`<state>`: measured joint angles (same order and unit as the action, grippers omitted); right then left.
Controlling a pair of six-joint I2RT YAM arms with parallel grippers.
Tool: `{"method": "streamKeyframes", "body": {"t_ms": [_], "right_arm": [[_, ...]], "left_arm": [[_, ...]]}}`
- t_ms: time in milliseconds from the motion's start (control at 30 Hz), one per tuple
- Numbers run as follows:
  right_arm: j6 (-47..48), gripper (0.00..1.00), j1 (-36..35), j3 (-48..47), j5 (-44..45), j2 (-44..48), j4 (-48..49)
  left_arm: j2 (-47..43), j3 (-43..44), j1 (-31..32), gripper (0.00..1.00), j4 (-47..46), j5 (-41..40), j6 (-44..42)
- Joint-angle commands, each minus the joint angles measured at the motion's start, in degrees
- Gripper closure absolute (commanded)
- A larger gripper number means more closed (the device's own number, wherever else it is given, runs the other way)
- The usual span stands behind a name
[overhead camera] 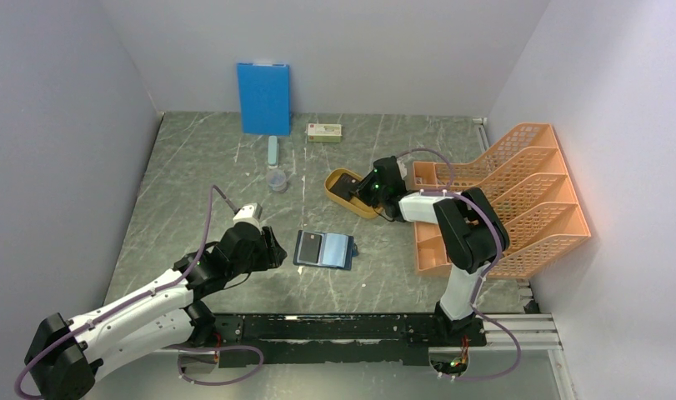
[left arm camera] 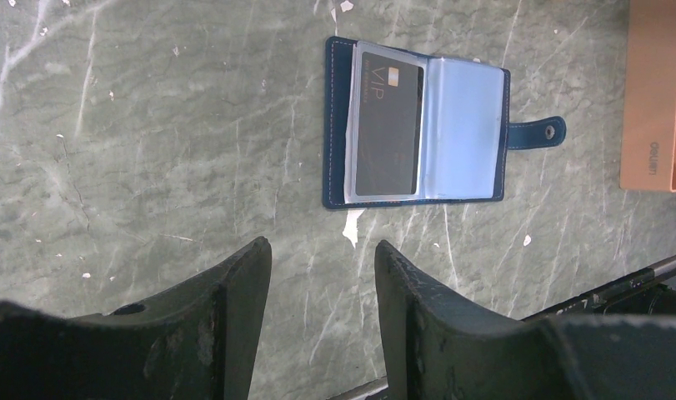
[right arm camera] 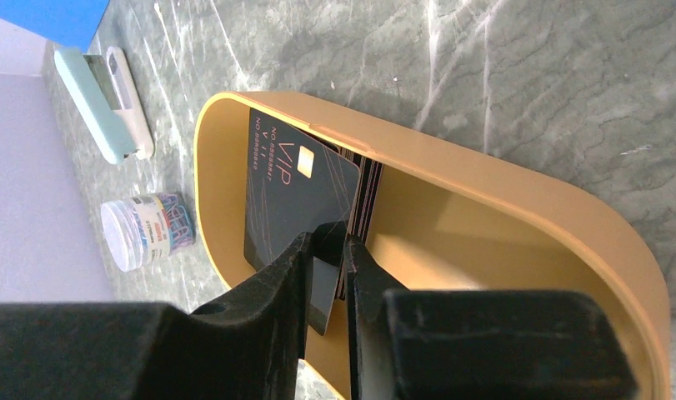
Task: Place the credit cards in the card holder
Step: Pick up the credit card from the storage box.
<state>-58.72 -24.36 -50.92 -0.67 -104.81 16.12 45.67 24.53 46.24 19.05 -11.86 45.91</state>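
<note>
The card holder (overhead camera: 324, 248) (left arm camera: 468, 117) lies open on the table, lighter blue inside, snap tab to the right. One black VIP card (left arm camera: 388, 125) sits in its left sleeve. My left gripper (overhead camera: 276, 247) (left arm camera: 323, 246) hovers just beside it, open, with nothing between the fingers. A stack of black credit cards (right arm camera: 297, 179) stands on edge in the yellow oval tray (overhead camera: 332, 185) (right arm camera: 484, 171). My right gripper (overhead camera: 363, 190) (right arm camera: 327, 237) reaches into the tray and is closing on those cards; the front one leans out.
A bright blue board (overhead camera: 263, 97) leans on the back wall, with a small box (overhead camera: 324, 132) beside it. A pale green stapler (overhead camera: 272, 150) and a jar of paper clips (overhead camera: 277, 179) stand mid-table. An orange file rack (overhead camera: 509, 196) fills the right side.
</note>
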Motion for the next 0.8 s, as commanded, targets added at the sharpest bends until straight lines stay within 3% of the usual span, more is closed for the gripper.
{"method": "streamKeyframes", "body": {"t_ms": [0, 333, 767], "right_arm": [[0.80, 0.79, 0.65, 1.74, 1.07, 0.55, -2.92], [-0.21, 1.00, 0.58, 1.39, 1.02, 2.34, -2.86], [-3.17, 1.00, 0.62, 0.53, -2.00, 4.73, -3.48]], "left_arm": [[0.03, -0.66, 0.06, 0.46, -1.56, -0.01, 0.45], [-0.53, -0.96, 0.08, 0.46, -1.38, 0.04, 0.54], [-0.72, -0.95, 0.08, 0.46, -1.56, 0.00, 0.51]]}}
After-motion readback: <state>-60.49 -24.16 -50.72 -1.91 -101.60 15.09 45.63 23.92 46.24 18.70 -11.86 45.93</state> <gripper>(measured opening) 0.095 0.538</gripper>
